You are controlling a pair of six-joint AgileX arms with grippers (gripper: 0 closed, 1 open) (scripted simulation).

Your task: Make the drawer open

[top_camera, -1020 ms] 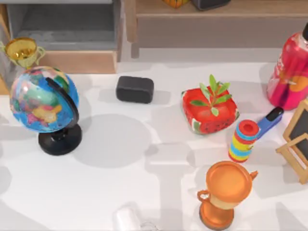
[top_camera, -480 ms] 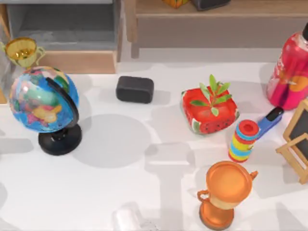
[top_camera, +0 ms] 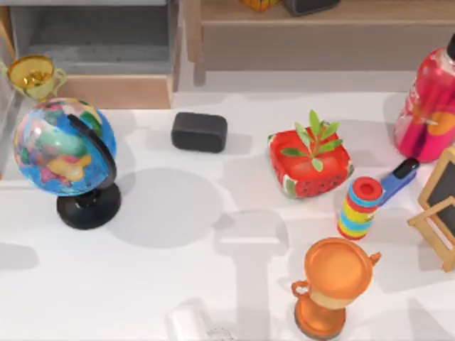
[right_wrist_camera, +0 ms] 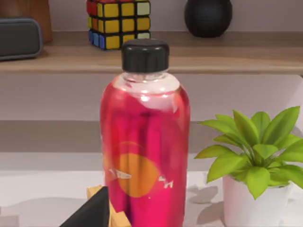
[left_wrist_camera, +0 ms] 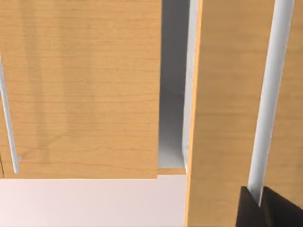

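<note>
A white table point(top_camera: 178, 284) fronts a long light-wood shelf point(top_camera: 320, 21), softly shadowed.

Rendered sim tabletop posing as a home desk: white table point(top_camera: 178, 284) carrying a globe point(top_camera: 62, 148), trophies point(top_camera: 333, 284), a wooden shelf point(right_wrist_camera: 199, 56) holding a puzzle cube point(right_wrist_camera: 118, 22).

The drawer point(top_camera: 99, 53) stands pulled out at the far left of the surface point(top_camera: 178, 284), its grey inside uncovered from above. A gold trophy point(top_camera: 32, 74) and the globe point(top_camera: 65, 153) crowd its right side. To the right of the globe, a broad bare stretch runs up to the wood front, with a black box point(top_camera: 199, 131) beside that lane.
</note>
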